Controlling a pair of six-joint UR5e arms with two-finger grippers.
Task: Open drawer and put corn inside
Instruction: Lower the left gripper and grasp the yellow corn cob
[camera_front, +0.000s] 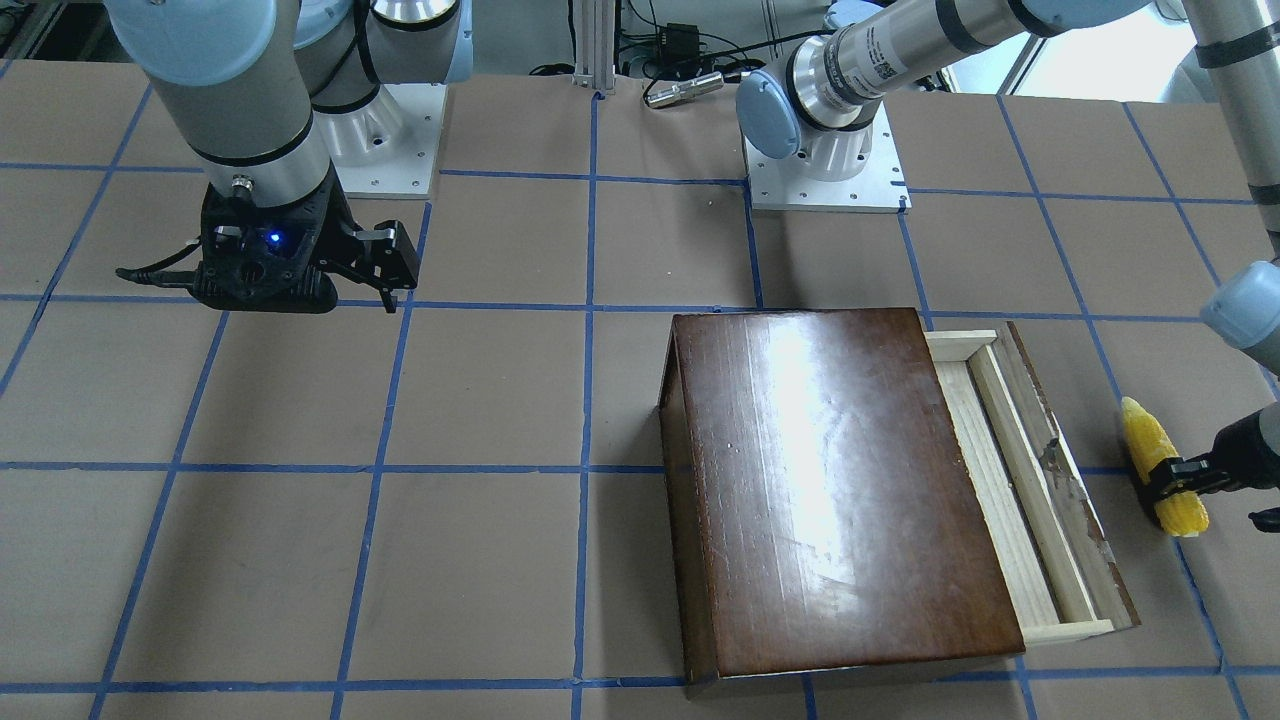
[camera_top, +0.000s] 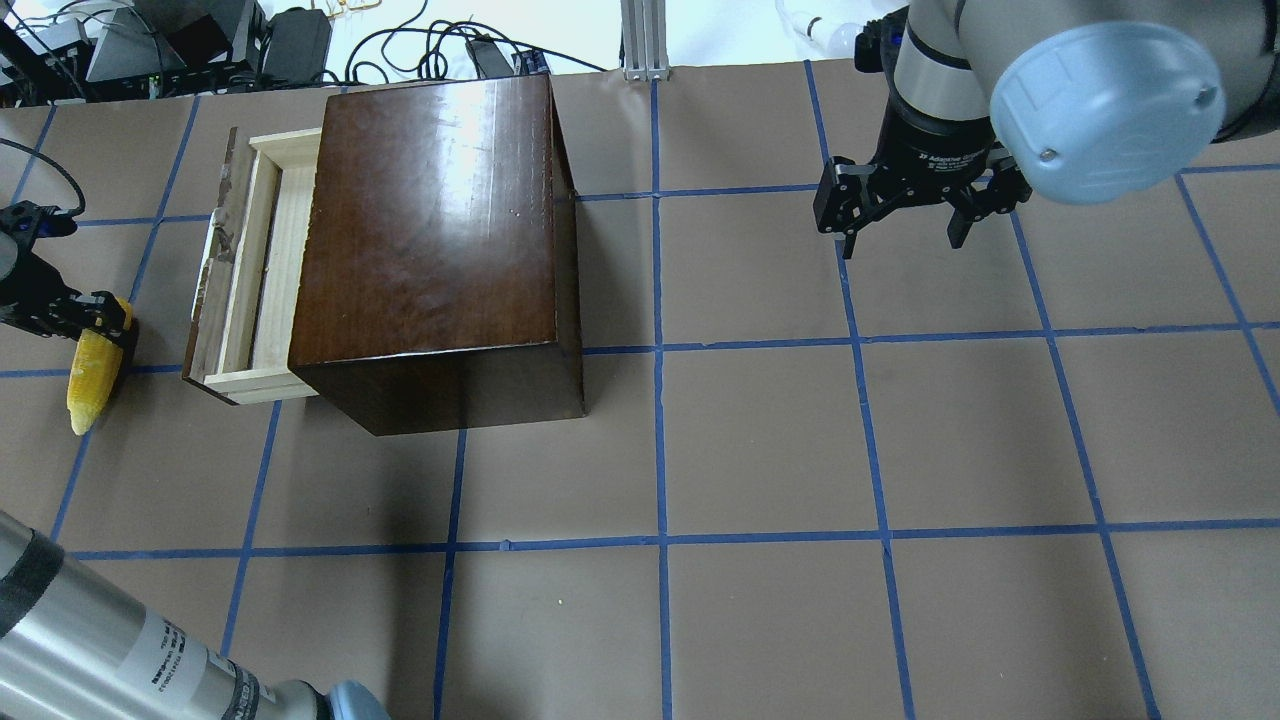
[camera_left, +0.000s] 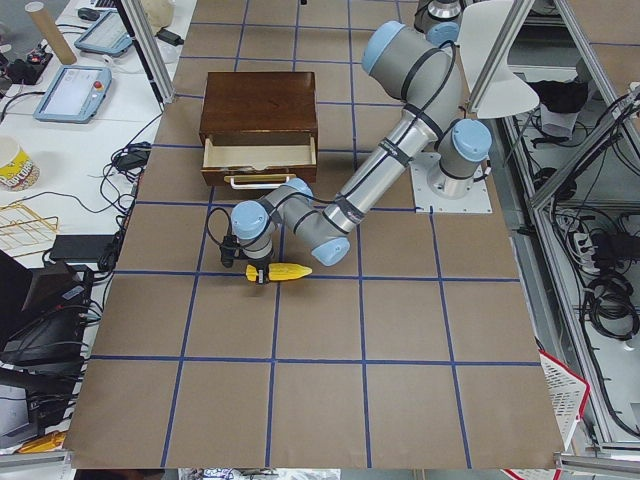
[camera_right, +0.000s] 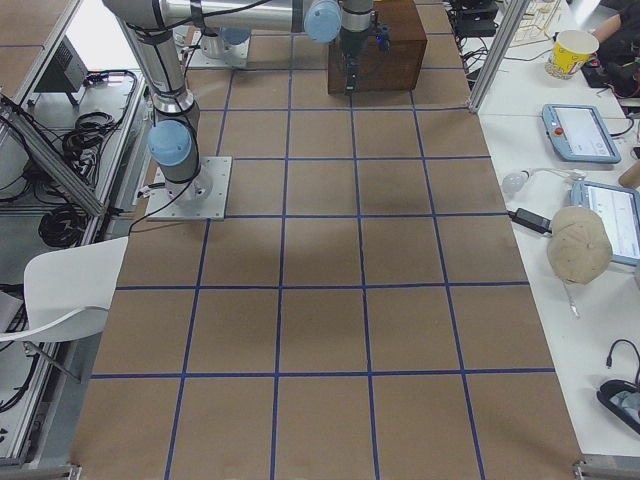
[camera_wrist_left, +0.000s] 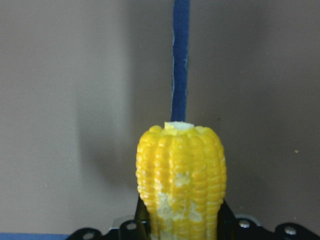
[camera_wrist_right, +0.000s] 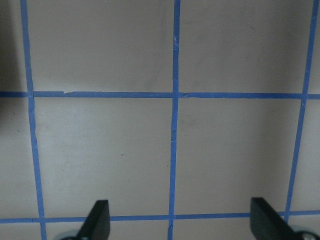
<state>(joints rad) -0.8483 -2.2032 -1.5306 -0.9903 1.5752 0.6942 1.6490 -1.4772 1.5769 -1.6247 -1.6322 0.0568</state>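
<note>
holding the corn (camera_front: 1148, 440) crosswise near its middle in the left gripper (camera_front: 1168, 482), fingers clamped on both sides of the cob. from the left wrist view, blunt end pointing outward over a blue tape line (camera_wrist_left: 180, 60); cannot tell whether resting on the table (camera_front: 480, 400) or just clear of it. near the corn but not touching it, the drawer (camera_front: 1010, 480), pulled partway out of the dark-brown box (camera_front: 830, 490) on the side facing the cob, with pale wood floor and rails showing and the chipped dark front panel outermost. corn not yet in the drawer. well apart, over the other half of the table, hanging above brown paper, the right gripper (camera_top: 900, 235), released, fingers spread wide and pointing down near a crossing of tape lines.
</note>
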